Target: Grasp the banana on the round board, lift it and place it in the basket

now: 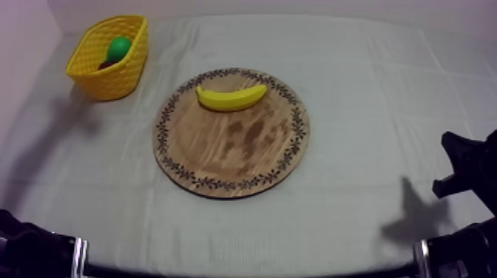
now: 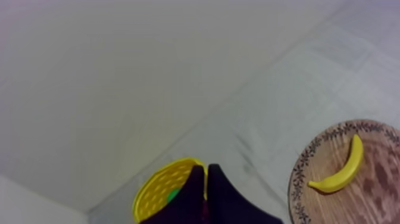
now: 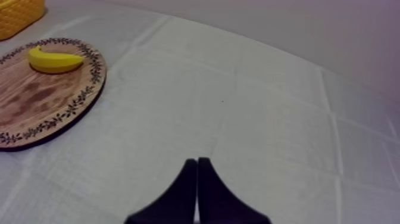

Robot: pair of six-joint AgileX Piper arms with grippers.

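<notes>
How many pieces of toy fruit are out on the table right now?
2 clearly: a banana on the wooden board, and a green pear in the yellow basket. A dark thing beside the pear may be another.

My left arm sits low at the lower left edge of the top view. In its own wrist view the left gripper has its two black fingers pressed together as a narrow wedge with nothing between them. My right arm shows as a black shape at the lower right edge of the top view, reaching somewhat higher up that edge than the left, and the right gripper likewise has its fingers closed flat against each other, tips meeting in a point, holding nothing.
</notes>
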